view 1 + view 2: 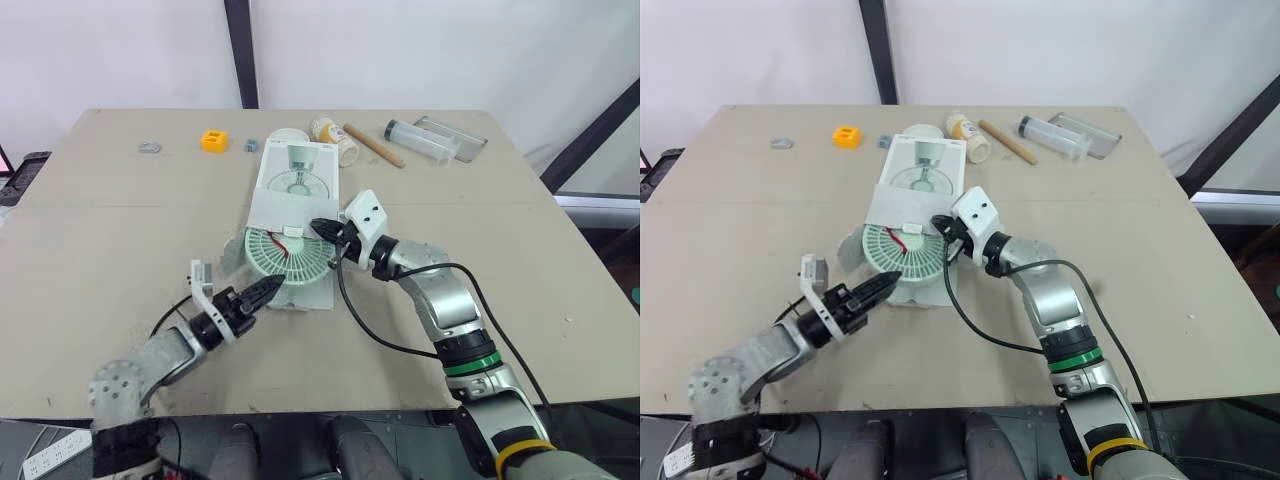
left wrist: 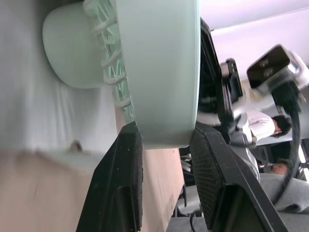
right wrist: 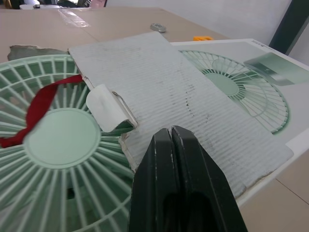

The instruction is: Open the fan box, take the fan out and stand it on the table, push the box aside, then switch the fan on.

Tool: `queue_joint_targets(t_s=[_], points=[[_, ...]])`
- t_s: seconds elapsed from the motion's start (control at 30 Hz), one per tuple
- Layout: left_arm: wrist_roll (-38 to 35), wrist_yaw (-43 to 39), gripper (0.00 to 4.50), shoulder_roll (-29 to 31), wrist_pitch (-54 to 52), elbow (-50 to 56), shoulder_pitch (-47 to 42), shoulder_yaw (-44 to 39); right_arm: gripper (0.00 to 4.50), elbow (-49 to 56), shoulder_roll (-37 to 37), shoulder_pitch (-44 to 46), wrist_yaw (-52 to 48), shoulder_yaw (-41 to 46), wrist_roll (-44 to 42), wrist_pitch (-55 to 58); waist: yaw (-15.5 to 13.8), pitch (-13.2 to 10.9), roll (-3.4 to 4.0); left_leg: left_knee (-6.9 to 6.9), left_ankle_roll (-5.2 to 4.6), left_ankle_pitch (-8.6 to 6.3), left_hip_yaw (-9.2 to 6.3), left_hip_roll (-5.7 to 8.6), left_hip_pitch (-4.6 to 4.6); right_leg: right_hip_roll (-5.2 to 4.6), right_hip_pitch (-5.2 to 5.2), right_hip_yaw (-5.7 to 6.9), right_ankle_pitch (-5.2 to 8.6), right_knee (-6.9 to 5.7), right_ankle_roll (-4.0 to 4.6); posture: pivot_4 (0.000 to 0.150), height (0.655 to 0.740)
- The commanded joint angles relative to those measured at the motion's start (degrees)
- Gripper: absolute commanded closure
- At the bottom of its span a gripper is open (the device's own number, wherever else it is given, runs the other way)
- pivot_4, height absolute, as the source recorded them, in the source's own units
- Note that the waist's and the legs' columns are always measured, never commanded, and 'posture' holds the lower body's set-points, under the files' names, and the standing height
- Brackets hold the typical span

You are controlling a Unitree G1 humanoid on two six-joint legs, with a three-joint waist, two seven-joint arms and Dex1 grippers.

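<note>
The fan (image 1: pixel 285 255) lies flat on its back near the middle of the table (image 1: pixel 100 220), its pale green grille facing up, resting in the opened box (image 1: pixel 297 172), which lies flat with a printed picture of the fan on its upper face. A corrugated flap (image 3: pixel 159 92) of the box leans over the far part of the grille, and a red ribbon (image 3: pixel 41 104) trails across the grille beside it. The left pincer (image 1: pixel 265 292) is at the fan's near left edge and is clamped on the rim: in the left wrist view its two black fingers (image 2: pixel 120 183) stand on either side of the green rim, pressed against it. The right pincer (image 1: pixel 325 228) is at the fan's far right edge, over the flap, with its fingers clenched together on nothing – whether the tips touch the cardboard I cannot tell. Along the far edge of the table, well apart from the fan, lie an orange block (image 1: pixel 214 140), a wooden stick (image 1: pixel 374 145) and a clear tube (image 1: pixel 420 138).
</note>
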State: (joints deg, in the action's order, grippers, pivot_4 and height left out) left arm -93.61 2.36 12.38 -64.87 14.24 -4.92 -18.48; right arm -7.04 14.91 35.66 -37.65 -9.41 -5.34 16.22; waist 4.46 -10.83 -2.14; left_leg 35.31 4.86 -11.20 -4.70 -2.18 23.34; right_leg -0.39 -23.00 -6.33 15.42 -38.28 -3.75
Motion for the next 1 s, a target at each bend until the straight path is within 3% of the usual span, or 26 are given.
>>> queue_joint_targets(t_s=[0.03,0.63,0.7,0.83,0.87,0.93,1.0], points=[[-4.3,2.6,3.52,2.1,0.9,2.5,1.5,2.9,4.5,-1.0,-0.2,-1.0,-0.4,-0.9,0.2,0.7,-0.1,0.0,0.0,0.0,0.0,0.0,0.0,0.01,0.0,0.0,0.0,0.0,-0.01,0.0,0.0,0.15,0.74],[-8.8,1.2,3.52,10.9,6.3,1.9,5.0,8.9,4.5,-2.1,-1.0,-0.7,-0.6,-1.1,0.2,-0.2,-0.1,0.0,-0.05,-0.02,0.0,0.0,0.03,-0.01,-0.01,0.01,0.0,0.0,-0.02,0.07,0.06,0.15,0.74],[-8.8,1.0,2.51,11.4,6.8,1.6,4.6,9.2,4.5,-2.2,-1.1,-0.7,-0.5,-1.1,0.3,-0.2,-0.1,0.0,-0.05,-0.02,0.0,0.0,0.03,-0.02,-0.01,0.01,0.0,0.01,-0.02,0.07,0.07,0.15,0.74],[-9.2,0.2,1.49,12.8,7.3,1.3,4.1,9.3,4.5,-1.9,-1.2,-0.8,-0.5,-1.0,0.3,-0.1,-0.1,0.0,-0.04,-0.02,0.0,0.0,0.04,-0.02,0.0,0.01,-0.02,0.0,-0.02,0.08,0.07,0.15,0.74],[-9.3,-0.1,0.92,13.3,7.4,1.1,3.9,9.0,4.5,-1.9,-1.3,-0.8,-0.4,-1.0,0.3,-0.1,-0.1,0.0,-0.04,-0.02,0.0,0.0,0.04,-0.02,0.0,0.02,-0.03,0.0,-0.02,0.07,0.07,0.15,0.74],[-9.4,-1.0,0.48,14.7,7.5,0.5,3.3,8.1,4.5,-2.0,-1.3,-0.8,-0.4,-0.9,0.3,-0.1,-0.1,0.0,-0.04,-0.03,0.0,0.0,0.04,-0.03,-0.01,0.02,-0.04,0.0,-0.02,0.07,0.07,0.15,0.74],[-9.7,-1.6,0.48,15.5,7.9,-0.1,2.9,7.6,4.5,-2.1,-1.3,-0.8,-0.3,-0.9,0.3,-0.2,-0.1,0.0,-0.04,-0.03,0.0,0.0,0.04,-0.04,-0.01,0.03,-0.05,0.0,-0.03,0.07,0.09,0.15,0.74]])
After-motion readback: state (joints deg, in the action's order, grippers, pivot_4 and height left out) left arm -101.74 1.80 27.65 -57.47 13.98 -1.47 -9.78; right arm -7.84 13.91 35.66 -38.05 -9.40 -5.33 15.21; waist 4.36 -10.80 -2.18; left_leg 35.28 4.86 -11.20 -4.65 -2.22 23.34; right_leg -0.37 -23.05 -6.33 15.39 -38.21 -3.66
